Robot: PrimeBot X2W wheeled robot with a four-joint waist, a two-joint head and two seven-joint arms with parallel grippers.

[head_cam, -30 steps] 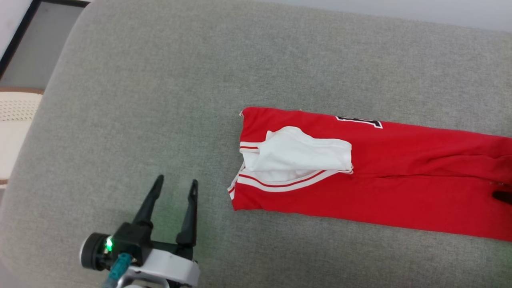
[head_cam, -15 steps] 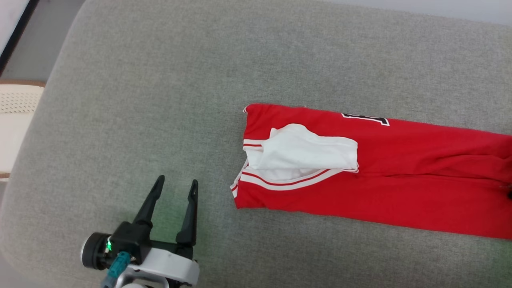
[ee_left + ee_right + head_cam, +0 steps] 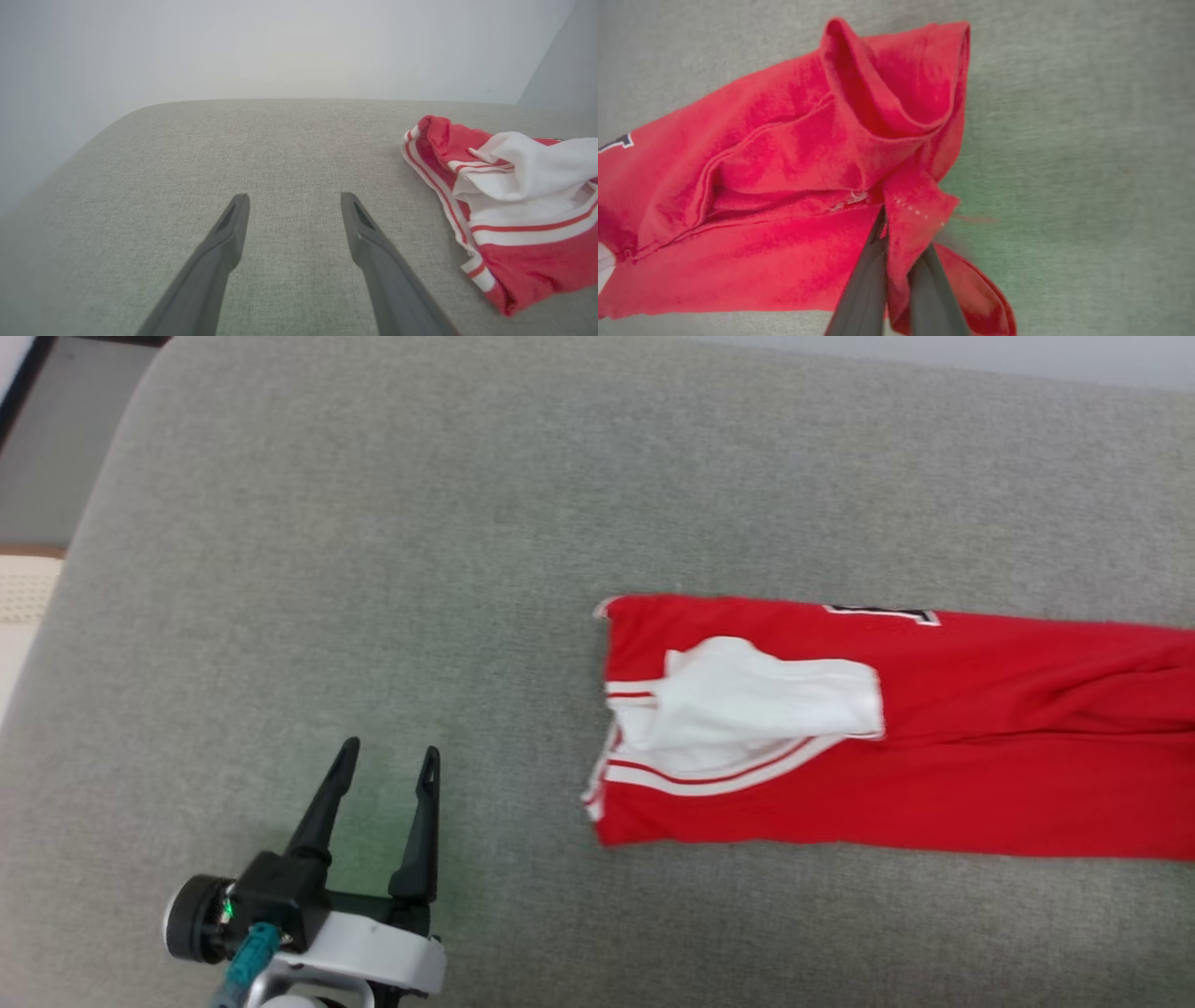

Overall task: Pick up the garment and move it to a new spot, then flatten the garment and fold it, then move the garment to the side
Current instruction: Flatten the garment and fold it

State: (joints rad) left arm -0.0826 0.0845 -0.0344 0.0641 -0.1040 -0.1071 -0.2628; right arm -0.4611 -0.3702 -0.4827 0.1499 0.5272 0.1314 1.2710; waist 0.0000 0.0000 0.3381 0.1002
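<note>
the shirt (image 3: 934, 784) lies folded into a long red band on the right half of the gray cushion (image 3: 373, 523) and runs off the right edge of the head view. a white sleeve (image 3: 766, 705) lies across its left end, above striped trim. a bit of black-and-white lettering (image 3: 882, 612) shows at its far edge. the left gripper (image 3: 390, 749) is over bare cushion, well apart from the shirt, jaws wide and empty. in the right wrist view the right gripper (image 3: 901, 235) has its jaws narrow, pinching a raised fold of red cloth at the shirt's other end.
</note>
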